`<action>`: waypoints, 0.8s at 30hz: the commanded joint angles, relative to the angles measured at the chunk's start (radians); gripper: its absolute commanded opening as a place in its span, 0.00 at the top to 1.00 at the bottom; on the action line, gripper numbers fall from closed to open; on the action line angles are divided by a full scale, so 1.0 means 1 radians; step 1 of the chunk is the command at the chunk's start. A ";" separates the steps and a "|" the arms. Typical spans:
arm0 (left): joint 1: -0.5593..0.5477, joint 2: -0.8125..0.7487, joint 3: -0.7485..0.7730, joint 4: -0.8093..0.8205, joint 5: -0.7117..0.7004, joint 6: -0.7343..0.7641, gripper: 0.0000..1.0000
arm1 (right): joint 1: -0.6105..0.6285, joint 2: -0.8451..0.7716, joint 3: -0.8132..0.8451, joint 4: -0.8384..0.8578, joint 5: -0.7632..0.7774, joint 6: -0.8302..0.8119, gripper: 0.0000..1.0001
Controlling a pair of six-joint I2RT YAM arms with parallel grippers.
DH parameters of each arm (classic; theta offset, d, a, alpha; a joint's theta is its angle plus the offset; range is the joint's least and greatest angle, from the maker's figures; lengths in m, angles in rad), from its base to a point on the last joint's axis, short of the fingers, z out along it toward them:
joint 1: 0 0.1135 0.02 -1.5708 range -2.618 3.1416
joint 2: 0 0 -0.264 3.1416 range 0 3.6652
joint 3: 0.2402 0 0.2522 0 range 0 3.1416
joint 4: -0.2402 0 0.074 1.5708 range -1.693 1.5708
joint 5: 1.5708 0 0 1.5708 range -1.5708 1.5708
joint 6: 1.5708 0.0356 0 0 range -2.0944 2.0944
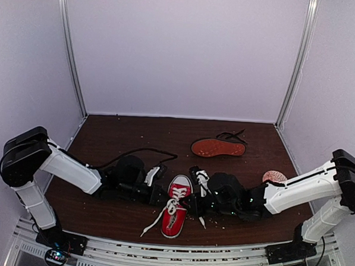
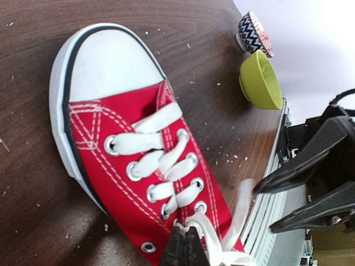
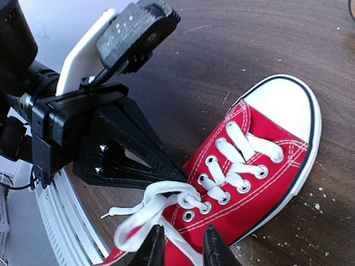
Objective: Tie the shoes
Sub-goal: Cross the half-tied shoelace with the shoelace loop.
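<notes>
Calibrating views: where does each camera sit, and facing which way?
Top: above and behind, looking down on left arm, right arm, red shoe, black shoe.
Left wrist: looks past its shut left gripper, pinching the lace; right gripper opposite.
Right wrist: faces back over its open fingers.
All share the red shoe.

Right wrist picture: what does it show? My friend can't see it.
A red canvas sneaker with white laces lies on a dark wooden table. The black left gripper pinches the laces at the knot, and the right gripper stands open nearby.

Canvas sneaker (image 2: 105,166) (dark wood-grain table (image 2: 33,221))
</notes>
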 commanded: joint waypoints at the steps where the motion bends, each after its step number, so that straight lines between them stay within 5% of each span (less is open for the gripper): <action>1: -0.006 -0.028 -0.005 -0.019 -0.034 0.001 1.00 | -0.004 -0.077 -0.043 -0.032 0.056 -0.027 0.71; 9: -0.006 -0.026 -0.004 0.005 -0.006 0.009 1.00 | -0.003 -0.053 -0.030 -0.046 0.048 -0.034 0.71; 18: -0.006 -0.020 0.004 0.012 0.027 0.019 1.00 | -0.035 -0.011 -0.150 0.160 -0.087 -0.015 0.51; 24: -0.006 -0.019 0.006 0.008 0.034 0.021 1.00 | -0.048 0.050 -0.149 0.232 -0.147 -0.019 0.53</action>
